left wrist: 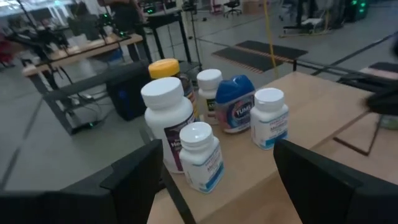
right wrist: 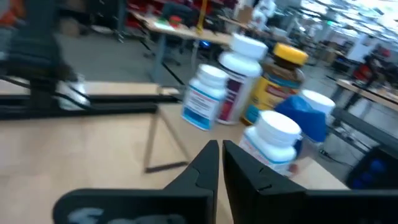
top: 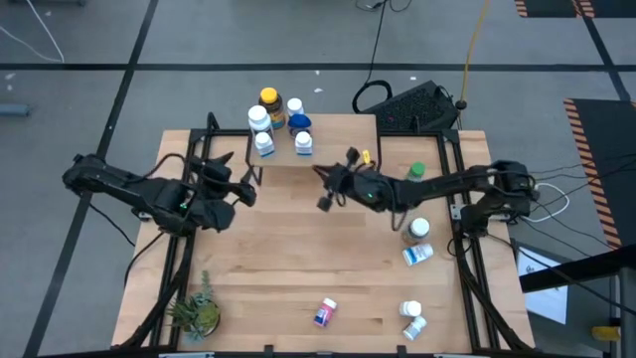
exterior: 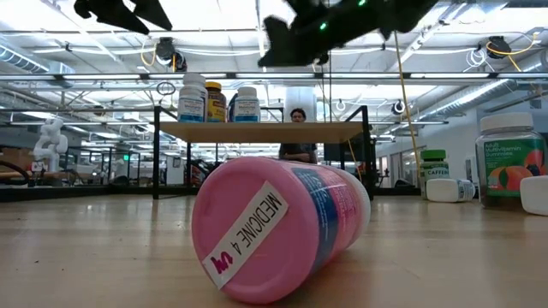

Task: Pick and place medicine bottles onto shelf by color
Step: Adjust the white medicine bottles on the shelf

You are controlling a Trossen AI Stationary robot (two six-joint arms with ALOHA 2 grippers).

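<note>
While six bottles (top: 278, 124) are standing on the shelf (top: 328, 134), the shut, empty right gripper (top: 328, 189) and open, empty left gripper (top: 234, 179) are leaving six bottles (top: 417, 244) on the tabletop (top: 278, 268).

Overhead camera looks straight down on desk (top: 298, 259); low camera looks level across it; both wrist cameras closely face shelf (left wrist: 298, 143), at 12 o'clock.
</note>
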